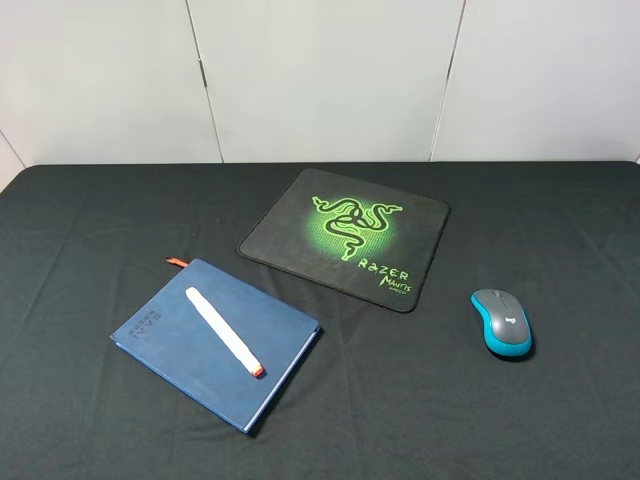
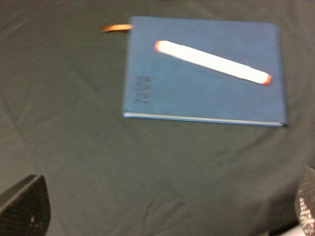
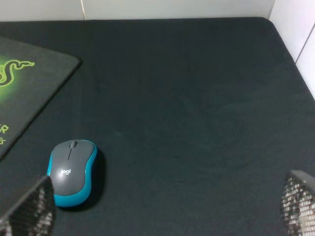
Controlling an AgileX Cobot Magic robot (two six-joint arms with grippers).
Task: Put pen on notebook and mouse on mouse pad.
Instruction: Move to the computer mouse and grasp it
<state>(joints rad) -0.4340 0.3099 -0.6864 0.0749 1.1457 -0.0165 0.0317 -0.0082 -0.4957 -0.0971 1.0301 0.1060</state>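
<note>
Pen (image 1: 224,331) on notebook (image 1: 165,322), already placed; mouse (image 1: 502,322) on counter (image 1: 100,220) near mouse pad (image 1: 295,235), awaiting transfer; left gripper (image 2: 165,209) and right gripper (image 3: 162,206) spread, empty.

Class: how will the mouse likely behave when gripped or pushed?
The mouse looks rigid, so probably keeps shape. Its curved blue sides may slip in a grip. Flat on the cloth, it should slide, not roll.
</note>
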